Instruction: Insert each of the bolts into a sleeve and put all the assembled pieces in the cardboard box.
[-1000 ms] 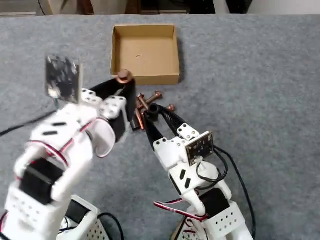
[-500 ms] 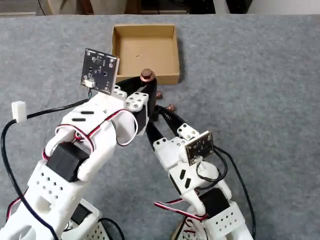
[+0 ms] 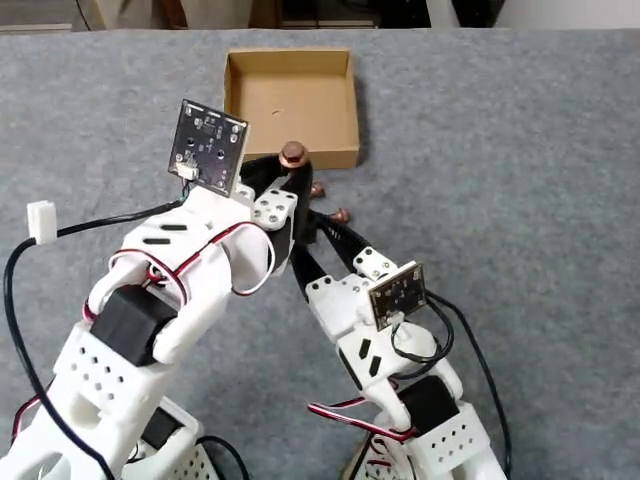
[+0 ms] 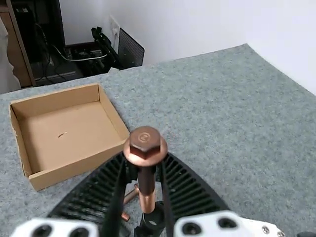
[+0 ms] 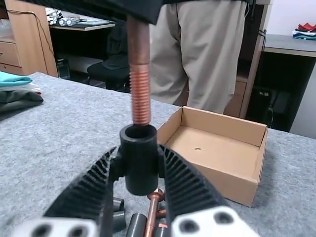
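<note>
1. Left gripper (image 4: 144, 173) has swung in, clamped on the bolt (image 4: 144, 148), head up.
2. Right gripper (image 5: 139, 170) pinches the sleeve (image 5: 138, 153) upright beneath its tip for insertion.
3. Cardboard box (image 3: 300, 157) waits just beyond.

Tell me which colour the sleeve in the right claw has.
The sleeve is black, seen best in the right wrist view.

Upright copper bolt (image 4: 143, 170), tip at black sleeve (image 5: 138, 160) mouth; loose bolts (image 3: 340, 214) beside open cardboard box (image 3: 290, 158).

Office: desks (image 5: 19, 48), floor cables (image 4: 74, 50)
</note>
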